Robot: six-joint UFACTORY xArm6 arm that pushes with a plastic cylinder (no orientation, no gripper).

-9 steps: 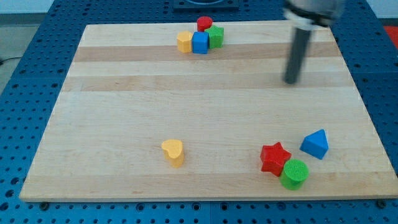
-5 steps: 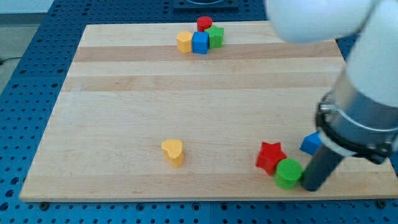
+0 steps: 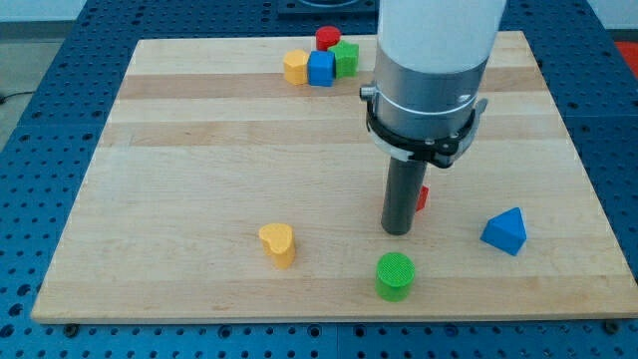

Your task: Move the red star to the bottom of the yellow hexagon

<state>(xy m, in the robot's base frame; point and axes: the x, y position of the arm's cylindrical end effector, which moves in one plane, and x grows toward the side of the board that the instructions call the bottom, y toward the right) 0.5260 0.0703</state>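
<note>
The red star (image 3: 423,197) is almost fully hidden behind my rod; only a red sliver shows at the rod's right side, right of the board's middle. My tip (image 3: 398,230) rests on the board against the star's lower left side. The yellow hexagon (image 3: 294,67) sits at the view's top, at the left end of a cluster with a blue cube (image 3: 321,69), a green star (image 3: 345,58) and a red cylinder (image 3: 328,38).
A yellow heart (image 3: 278,243) lies at the lower left of centre. A green cylinder (image 3: 395,275) stands just below my tip. A blue triangular block (image 3: 504,231) lies at the lower right. The arm's white body covers the board's upper right.
My tip swept from the upper right down past the lower right blocks, then up and left. The red star has moved up and left from beside the green cylinder, which shifted left.
</note>
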